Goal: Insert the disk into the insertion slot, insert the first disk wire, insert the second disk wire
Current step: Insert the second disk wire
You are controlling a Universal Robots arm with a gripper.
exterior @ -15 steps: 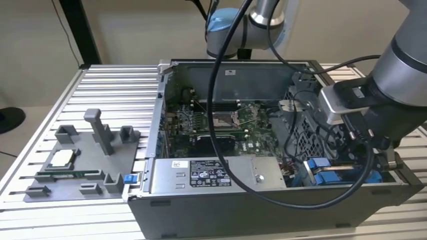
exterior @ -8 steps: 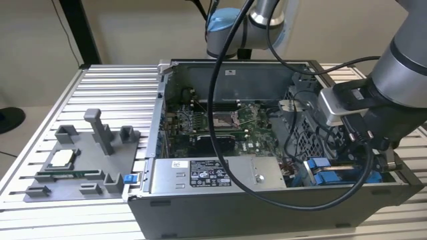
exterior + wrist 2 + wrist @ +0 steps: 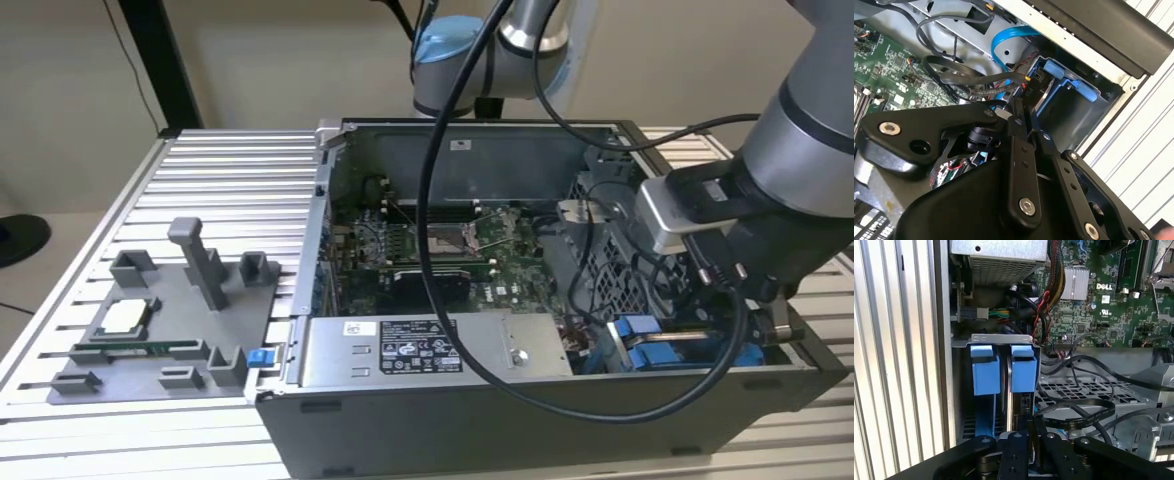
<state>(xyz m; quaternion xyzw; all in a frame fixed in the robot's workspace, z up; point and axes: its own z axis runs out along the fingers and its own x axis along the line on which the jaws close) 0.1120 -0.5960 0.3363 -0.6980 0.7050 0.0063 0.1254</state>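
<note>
The insertion slot (image 3: 667,345) is the bay with blue rails in the open computer case's near corner, on the exterior view's right. Both wrist views show its blue rails (image 3: 985,372) (image 3: 1079,87). The disk (image 3: 1015,395) stands on edge between them, its silvery face (image 3: 1046,102) showing. My gripper (image 3: 767,320) reaches down to the bay. Its black fingers (image 3: 1016,130) are pressed close together at the disk's edge, shut on a black connector (image 3: 1029,87) of a disk wire with red and yellow leads. A flat blue wire (image 3: 1004,45) loops loose behind the bay.
A grey power supply (image 3: 400,350) lies beside the bay, with the green motherboard (image 3: 441,250) behind it. Black cables (image 3: 1079,410) lie over a perforated metal cage (image 3: 1079,390). A grey parts fixture (image 3: 147,320) sits on the slatted table (image 3: 214,160) at the exterior view's left.
</note>
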